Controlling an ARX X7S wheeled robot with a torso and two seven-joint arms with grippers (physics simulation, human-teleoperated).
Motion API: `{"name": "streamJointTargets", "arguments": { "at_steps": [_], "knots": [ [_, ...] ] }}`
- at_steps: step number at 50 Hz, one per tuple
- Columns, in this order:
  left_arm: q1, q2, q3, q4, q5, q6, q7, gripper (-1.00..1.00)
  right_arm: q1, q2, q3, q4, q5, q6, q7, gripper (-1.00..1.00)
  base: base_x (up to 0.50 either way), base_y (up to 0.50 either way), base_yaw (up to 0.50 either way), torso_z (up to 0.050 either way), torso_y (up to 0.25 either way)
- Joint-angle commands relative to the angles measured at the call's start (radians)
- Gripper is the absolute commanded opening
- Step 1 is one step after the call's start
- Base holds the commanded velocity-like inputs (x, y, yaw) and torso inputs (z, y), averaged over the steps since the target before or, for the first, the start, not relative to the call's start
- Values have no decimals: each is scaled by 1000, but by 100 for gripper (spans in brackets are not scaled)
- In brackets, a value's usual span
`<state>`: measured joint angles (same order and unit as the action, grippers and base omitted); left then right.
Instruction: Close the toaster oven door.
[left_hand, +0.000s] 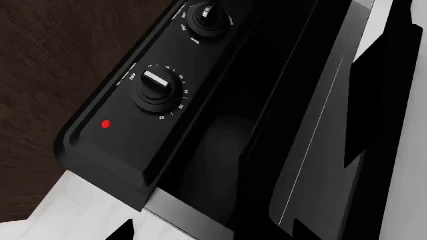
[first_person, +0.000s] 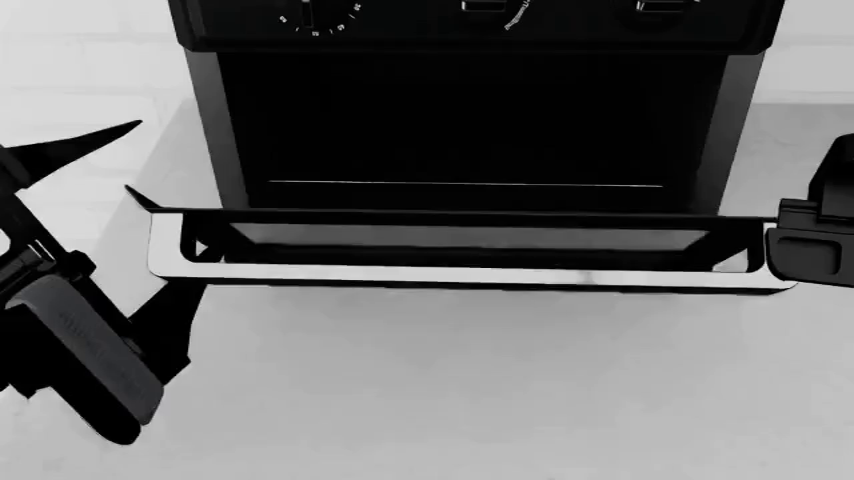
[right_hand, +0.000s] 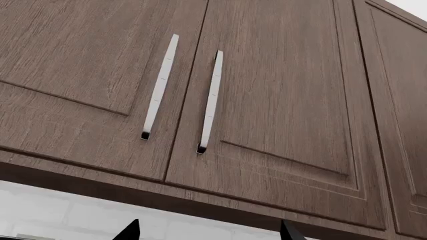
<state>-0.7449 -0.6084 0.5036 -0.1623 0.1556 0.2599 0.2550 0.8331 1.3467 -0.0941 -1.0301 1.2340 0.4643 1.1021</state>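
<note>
The black toaster oven (first_person: 467, 110) stands at the back middle of the head view, with its dark cavity exposed. The toaster oven door (first_person: 454, 238) hangs open, folded down towards me, with its silver bar handle (first_person: 467, 275) along the near edge. My left gripper (first_person: 134, 157) is open and empty beside the door's left corner, with one fingertip close to that corner. The left wrist view shows the oven's knob panel (left_hand: 157, 90), the cavity and the door (left_hand: 320, 150) between the open gripper's tips (left_hand: 213, 235). My right gripper (right_hand: 210, 232) is open and empty and points up at the cabinets.
A white counter (first_person: 467, 390) lies in front of the oven, with a white wall behind it. Brown upper cabinets (right_hand: 267, 100) with two silver bar handles (right_hand: 210, 100) hang overhead. My right wrist housing (first_person: 814, 245) sits by the door's right end.
</note>
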Motion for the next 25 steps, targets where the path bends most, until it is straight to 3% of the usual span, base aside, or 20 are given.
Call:
{"name": "streamJointTargets", "arguments": {
  "at_steps": [1, 15, 25],
  "knots": [
    [2, 40, -49, 30, -66, -62, -49, 100, 9, 5, -10, -2, 4, -5, 6, 100, 0, 0, 0, 0, 0],
    [26, 138, -116, 85, -146, -356, -134, 100, -9, 25, -7, -1, 2, -34, 14, 100, 0, 0, 0, 1, 1],
    [47, 202, -145, 159, -171, -554, -205, 100, -120, 76, 42, -1, -20, -111, 27, 100, 0, 0, 0, 0, 0]
  ]
}}
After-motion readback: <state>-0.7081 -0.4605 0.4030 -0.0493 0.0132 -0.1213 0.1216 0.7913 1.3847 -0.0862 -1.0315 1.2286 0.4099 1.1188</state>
